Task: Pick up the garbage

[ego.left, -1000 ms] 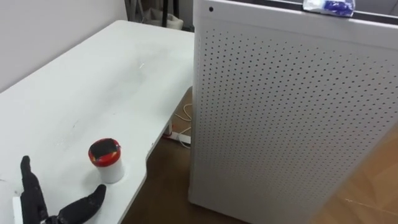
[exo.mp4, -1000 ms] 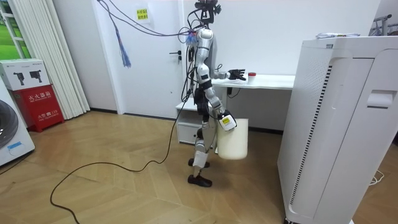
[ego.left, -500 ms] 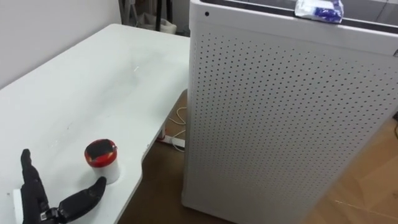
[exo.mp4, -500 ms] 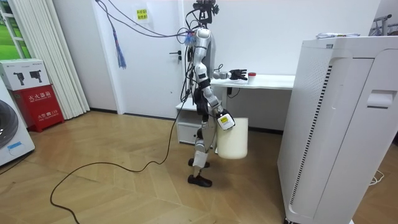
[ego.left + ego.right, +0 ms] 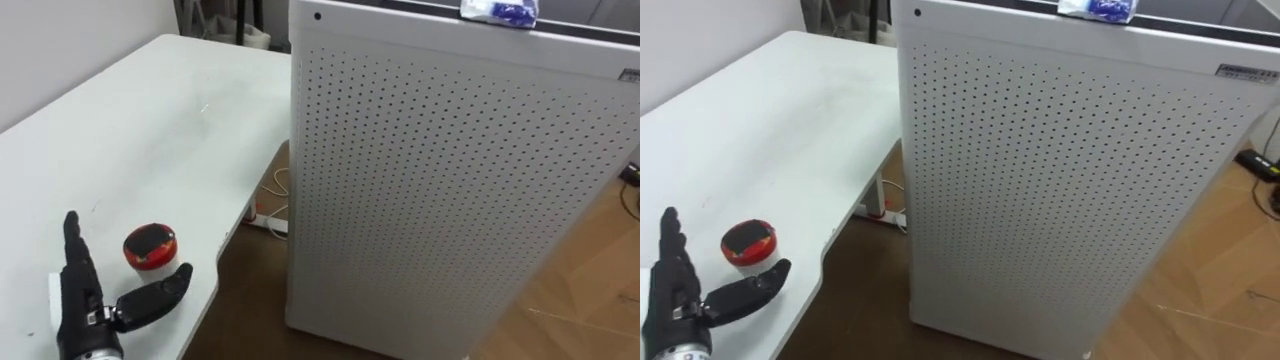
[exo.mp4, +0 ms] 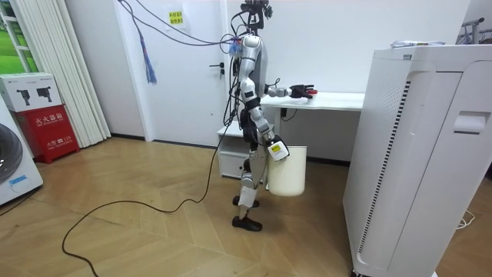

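Observation:
A small white cup with a red lid (image 5: 149, 247) stands near the front edge of the white table (image 5: 150, 120). My left hand (image 5: 85, 320) is open just left of the cup, fingers straight, with the thumb reaching out beside the cup's base. In the room view I stand at the table's end with that left hand (image 6: 300, 91) stretched over the tabletop. My right hand (image 6: 274, 148) hangs low at my side, shut on the rim of a white bin (image 6: 289, 173) held off the floor. A crumpled blue-and-white wrapper (image 5: 498, 10) lies on top of the tall cabinet.
A tall white perforated cabinet (image 5: 450, 180) stands close to the table's right, with a narrow gap of wooden floor (image 5: 250, 300) between them. A loose pale cable lies on the floor in that gap.
My left hand has moved forward across the table, so the thumb now lies beside the red-lidded cup. The eye view has shifted a little to the right.

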